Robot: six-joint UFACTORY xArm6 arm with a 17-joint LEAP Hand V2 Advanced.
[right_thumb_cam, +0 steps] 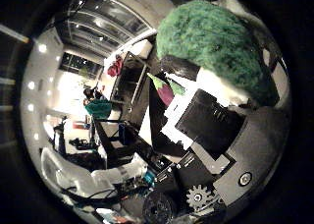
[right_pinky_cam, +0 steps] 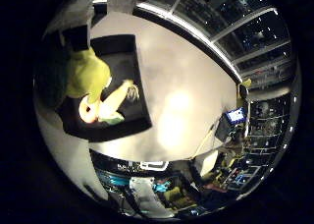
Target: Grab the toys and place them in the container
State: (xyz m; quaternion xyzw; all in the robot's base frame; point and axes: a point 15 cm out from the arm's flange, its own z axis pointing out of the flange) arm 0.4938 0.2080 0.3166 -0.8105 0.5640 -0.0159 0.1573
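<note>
A white tabletop (right_pinky_cam: pixel 181 101) spreads below the palm, carrying a black container (right_pinky_cam: pixel 128 62) near one end. The container's far wall is cut off behind the robot hand (right_thumb_cam: pixel 216 130), whose white and black parts fill much of the thumb-side view. A green plush toy (right_thumb_cam: pixel 216 42) sits close against the palm, with the fingers curled round it; its underside is hidden by them and its overall shape cannot be made out. In the little-finger-side view a yellow-green plush mass (right_pinky_cam: pixel 88 74) hangs over the container; whether it is the same toy is unclear. Inside the container lies a carrot-like toy (right_pinky_cam: pixel 105 106), its long axis running diagonally across the floor of the box, orange rounded end toward one corner, pale tufted end close to the right wall. A small purple toy (right_thumb_cam: pixel 165 92) shows partly beyond the fingers.
</note>
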